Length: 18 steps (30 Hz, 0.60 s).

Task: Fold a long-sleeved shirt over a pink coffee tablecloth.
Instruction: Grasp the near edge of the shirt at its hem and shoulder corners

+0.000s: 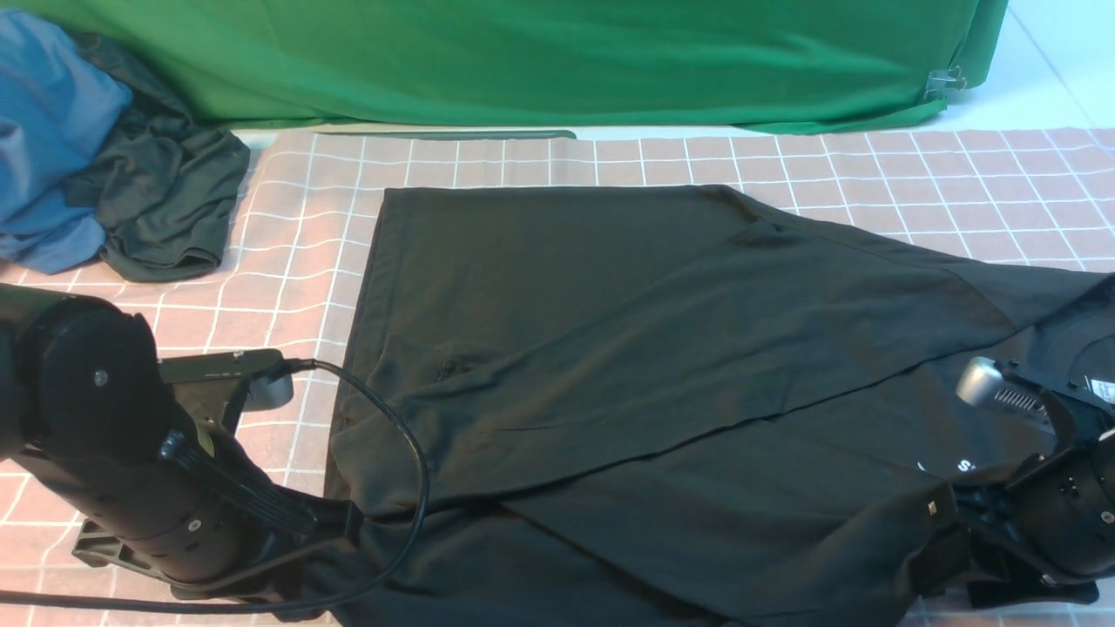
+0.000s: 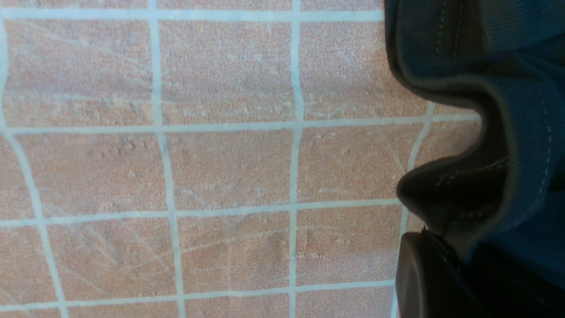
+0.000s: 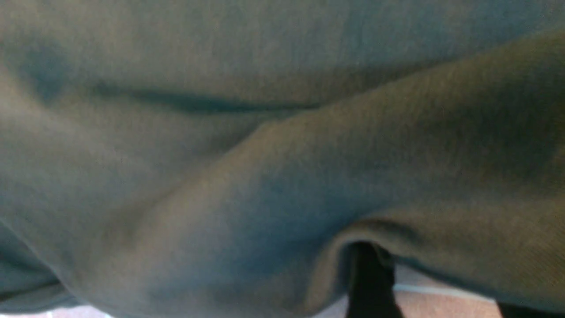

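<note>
Starting at the upper left of the front view, a crumpled blue garment point(image 1: 43, 131) and a rumpled dark garment point(image 1: 165, 200) lie touching, on the tablecloth's point(image 1: 296, 261) corner. Bare pink squares edged by thin white lines run down the left side and across the upper strip, leaving open room there. At lower left, the left gripper point(image 1: 344, 522) is closed on the shirt's point(image 1: 610, 348) hem edge. The left wrist view shows the stitched hem bunched in soft waves at a finger point(image 2: 415, 274), above napped, faintly scuffed cloth. The shirt, a matte black knit, spreads from the centre to the right edge, with a broad flap folded diagonally across it. A smooth green cloth point(image 1: 523, 61) hangs along the top. At lower right, the right gripper point(image 1: 949, 514) sits at bunched fabric beside a white print point(image 1: 962, 466). Draped cloth partly covers its jaws, which are open, though I cannot tell whether they are moving.
</note>
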{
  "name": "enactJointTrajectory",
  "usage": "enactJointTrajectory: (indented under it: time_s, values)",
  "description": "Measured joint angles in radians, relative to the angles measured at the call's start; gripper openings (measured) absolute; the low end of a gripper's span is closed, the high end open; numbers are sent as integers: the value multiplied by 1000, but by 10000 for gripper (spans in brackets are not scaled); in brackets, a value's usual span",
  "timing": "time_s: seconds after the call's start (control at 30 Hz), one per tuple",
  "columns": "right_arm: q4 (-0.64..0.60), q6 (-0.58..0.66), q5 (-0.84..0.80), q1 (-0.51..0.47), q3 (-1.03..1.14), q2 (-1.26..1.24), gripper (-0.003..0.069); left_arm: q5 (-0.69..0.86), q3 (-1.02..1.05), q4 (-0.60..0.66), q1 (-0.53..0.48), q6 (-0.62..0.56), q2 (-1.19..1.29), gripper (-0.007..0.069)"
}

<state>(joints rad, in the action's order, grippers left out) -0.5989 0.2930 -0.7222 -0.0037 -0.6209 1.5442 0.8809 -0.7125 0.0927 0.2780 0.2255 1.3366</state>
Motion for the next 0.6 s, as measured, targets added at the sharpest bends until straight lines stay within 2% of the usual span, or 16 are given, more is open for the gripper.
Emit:
enactJointTrajectory:
  time_s: [0.13,0.23,0.47,0.6]
  values:
    - [-42,32,15,2,0,0,351,-11,0,0,0,0,0,29]
    - [-100,75,18,2,0,0,363,-17,0,0,0,0,0,29]
    - [-158,123,42,2,-10,0,456,-19,0,0,0,0,0,29]
    - [-162,127,52,2,-12,11,420,-19,0,0,0,0,0,29]
